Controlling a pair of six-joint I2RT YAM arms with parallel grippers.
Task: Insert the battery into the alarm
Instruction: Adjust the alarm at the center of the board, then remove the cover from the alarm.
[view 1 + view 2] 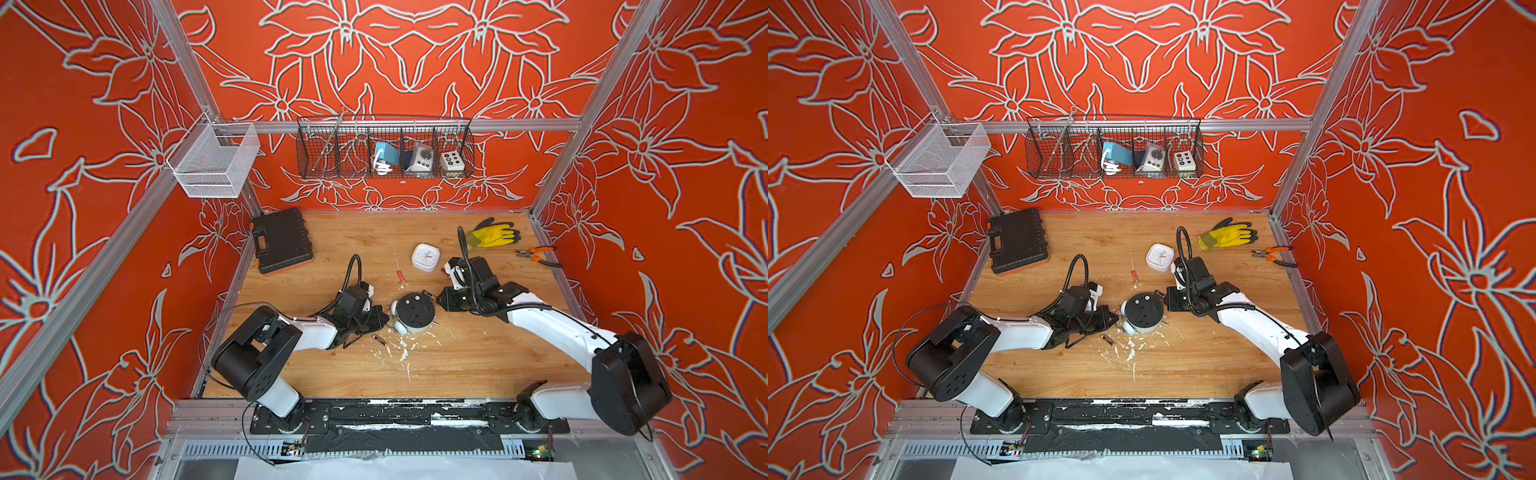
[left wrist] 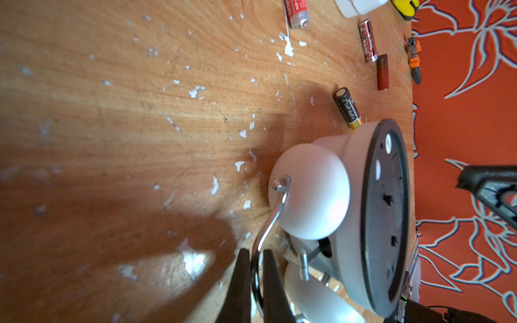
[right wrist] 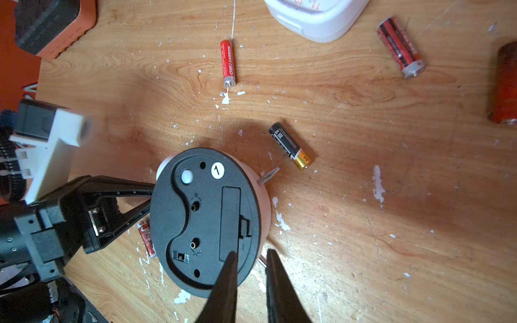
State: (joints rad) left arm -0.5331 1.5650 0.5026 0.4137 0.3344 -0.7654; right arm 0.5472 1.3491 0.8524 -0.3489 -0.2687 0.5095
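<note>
The round twin-bell alarm (image 1: 414, 311) (image 1: 1144, 312) lies face down, its black back (image 3: 201, 221) up and its battery cover (image 3: 230, 223) closed. My left gripper (image 2: 256, 251) (image 1: 384, 318) is shut on the alarm's chrome handle (image 2: 272, 218), beside the white bell (image 2: 309, 191). My right gripper (image 3: 249, 253) (image 1: 440, 299) hovers slightly open over the alarm's rim, one finger above the cover's end, nothing between the jaws. A black-and-gold battery (image 3: 291, 145) (image 2: 347, 107) lies loose on the table just past the alarm.
More batteries lie around: a thin red one (image 3: 228, 63) (image 1: 400, 276), a red-black one (image 3: 400, 46), another (image 1: 379, 340) by the left gripper. A white square clock (image 1: 426, 257), yellow glove (image 1: 492, 235), pliers (image 1: 538, 255) and black tool case (image 1: 282, 241) sit farther back.
</note>
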